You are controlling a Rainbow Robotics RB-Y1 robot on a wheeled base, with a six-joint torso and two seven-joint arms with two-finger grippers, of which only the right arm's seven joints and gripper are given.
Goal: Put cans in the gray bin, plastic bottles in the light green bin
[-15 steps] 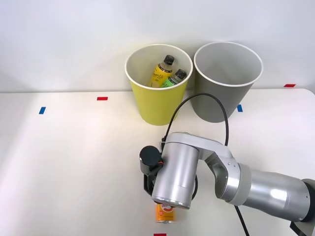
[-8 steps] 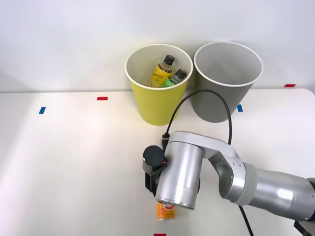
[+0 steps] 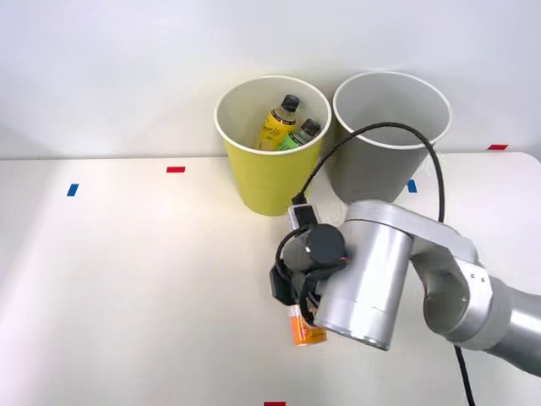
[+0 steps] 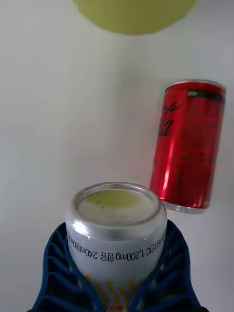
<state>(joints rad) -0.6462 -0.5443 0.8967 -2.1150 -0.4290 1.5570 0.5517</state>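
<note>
Right gripper (image 4: 117,287) jaws clamped w/ orange-and-white can (image 4: 116,229) between them, held near front of surface (image 3: 127,279). Red can (image 4: 187,146) lies beside it. Both bottles (image 3: 283,125) sit in light green bin (image 3: 262,182); gray bin (image 3: 372,173) to its right.

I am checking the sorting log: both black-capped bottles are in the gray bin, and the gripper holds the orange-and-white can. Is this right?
Not quite. The front view shows both bottles in the light green bin, not the gray bin. The rest is right: the gripper holds the orange-and-white can.
</note>
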